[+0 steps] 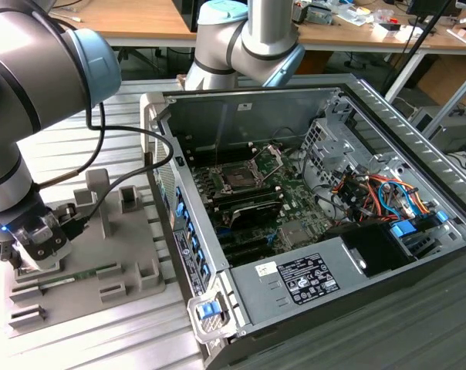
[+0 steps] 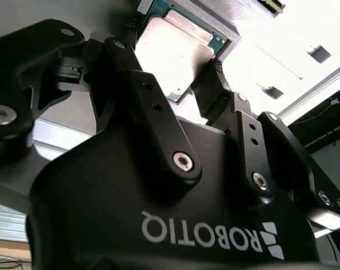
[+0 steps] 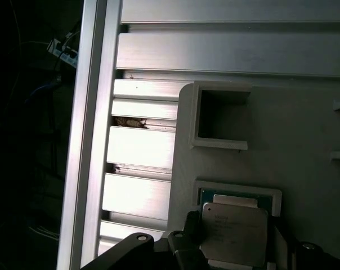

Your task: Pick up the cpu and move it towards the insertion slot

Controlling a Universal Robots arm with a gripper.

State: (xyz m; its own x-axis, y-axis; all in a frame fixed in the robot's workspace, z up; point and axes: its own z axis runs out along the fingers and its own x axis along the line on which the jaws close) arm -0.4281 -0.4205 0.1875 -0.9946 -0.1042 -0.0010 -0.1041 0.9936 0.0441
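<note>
We list the cpu (image 2: 175, 48), flat between the narrowed fingers (image 2: 137, 84) of the gripper (image 1: 36, 243), seemingly clamped on opposite edges, just above the grey fixture (image 1: 133, 258); the insertion slot (image 1: 239, 177) sits well apart, toward the exterior view's right, inside the computer case (image 1: 295, 281).

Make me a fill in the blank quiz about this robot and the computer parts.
The gripper is at the silvery ___. In the exterior view, it is over the grey fixture, on that view's ___ of the computer case. The retaining plate of the insertion slot stands ___. Missing words: cpu; left; open.
</note>
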